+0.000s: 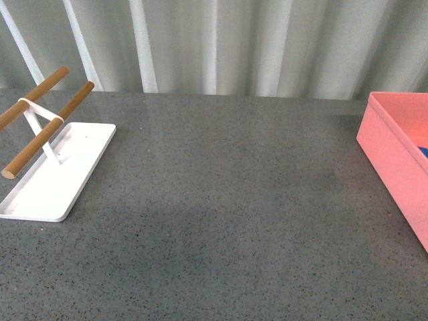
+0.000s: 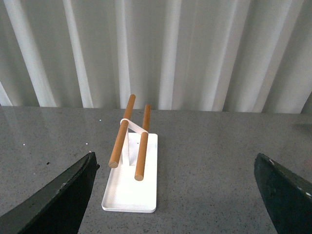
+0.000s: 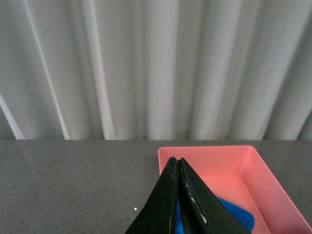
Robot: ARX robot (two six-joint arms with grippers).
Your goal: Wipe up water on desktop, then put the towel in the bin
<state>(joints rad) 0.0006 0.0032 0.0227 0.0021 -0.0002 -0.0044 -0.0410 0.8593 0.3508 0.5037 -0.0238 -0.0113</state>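
**Towel lies in the bin; table looks dry**

On my left sits the white tray (image 1: 57, 170) with its two wooden rods (image 1: 47, 127), and my left tool (image 2: 175, 195) hangs above and short of it, spread wide with nothing between its dark fingers (image 2: 63, 195). The table (image 1: 214, 200) between tray and bin is bare speckled grey; I see no puddle or sheen, though a thin film would be hard to tell at this angle.

On my right, the pink bin (image 1: 394, 150) stands at the table's edge. The towel (image 3: 236, 214) is inside it, a blue patch on the floor of the box, partly hidden behind my right tool (image 3: 178, 165), which is pinched closed with its fingers meeting and, as far as I can see, gripping nothing.

I judge the towel light, soft and limp. It would drape and sag if lifted, heavier if damp. To take it again, I would pinch a raised fold, not a flat edge.
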